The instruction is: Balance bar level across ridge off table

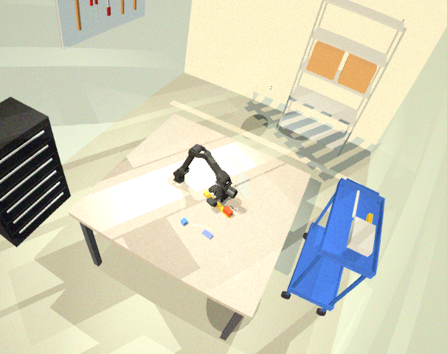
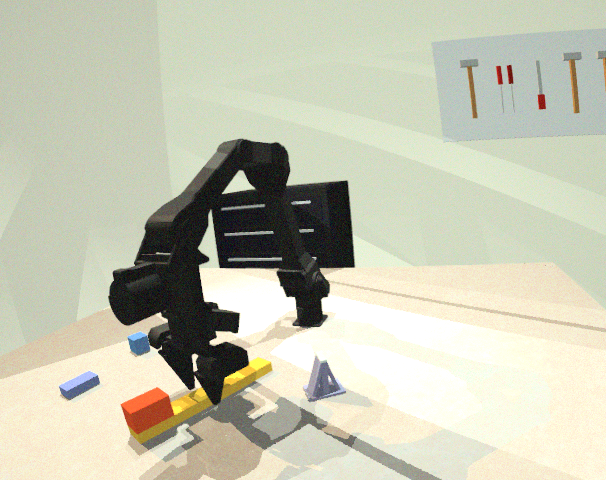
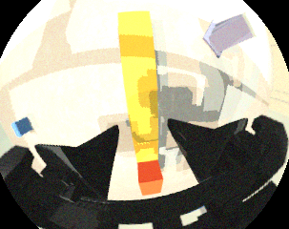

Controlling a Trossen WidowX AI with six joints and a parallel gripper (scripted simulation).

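My jaws stand apart, astride the long yellow bar [image 2: 210, 395] with its red block end, lying on the table [image 2: 448, 361].

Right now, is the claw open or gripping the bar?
Claw: open, holding nothing; its fingers straddle the yellow bar, which lies on the table.

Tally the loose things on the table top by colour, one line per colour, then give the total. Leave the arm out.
Yellow with an orange-red end: 1, the bar
Lavender: 2, the ridge and the flat block
Blue: 1, the small cube
Total: 4
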